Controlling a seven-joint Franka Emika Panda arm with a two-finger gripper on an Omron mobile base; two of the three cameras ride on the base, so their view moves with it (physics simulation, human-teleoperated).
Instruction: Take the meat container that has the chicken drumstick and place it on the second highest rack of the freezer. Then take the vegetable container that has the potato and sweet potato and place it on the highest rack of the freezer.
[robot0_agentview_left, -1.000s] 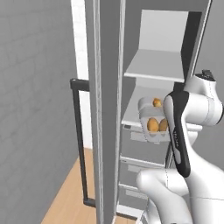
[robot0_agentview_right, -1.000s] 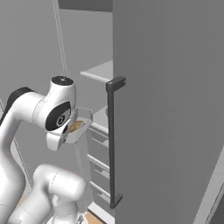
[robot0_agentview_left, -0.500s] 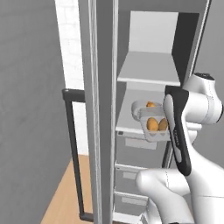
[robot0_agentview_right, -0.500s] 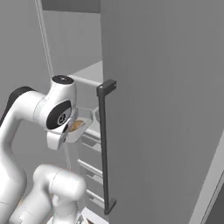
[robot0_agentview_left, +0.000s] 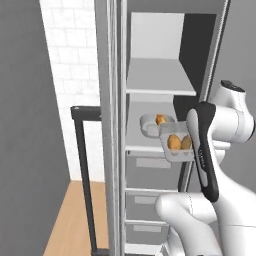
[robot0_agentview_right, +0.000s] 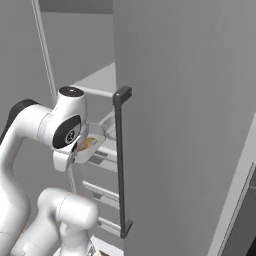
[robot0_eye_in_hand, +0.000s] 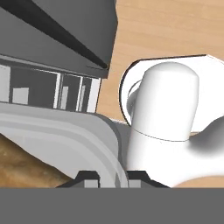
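The gripper (robot0_eye_in_hand: 109, 175) is clamped on the rim of the vegetable container (robot0_agentview_left: 176, 142), its two dark tips pinching the grey wall with a brown tuber just inside. The container, with the potato and sweet potato (robot0_agentview_left: 179, 142) in it, hangs in the air in front of the open freezer (robot0_agentview_left: 160, 75), level with the second shelf. Behind it, the meat container (robot0_agentview_left: 152, 124) with the chicken drumstick (robot0_agentview_left: 160, 119) already sits on that shelf. Over the last second the base has shifted to the right, so the shelves sit farther left in view. The top shelf (robot0_agentview_left: 159, 82), farther up, is bare; lifting the container there looks like the step left.
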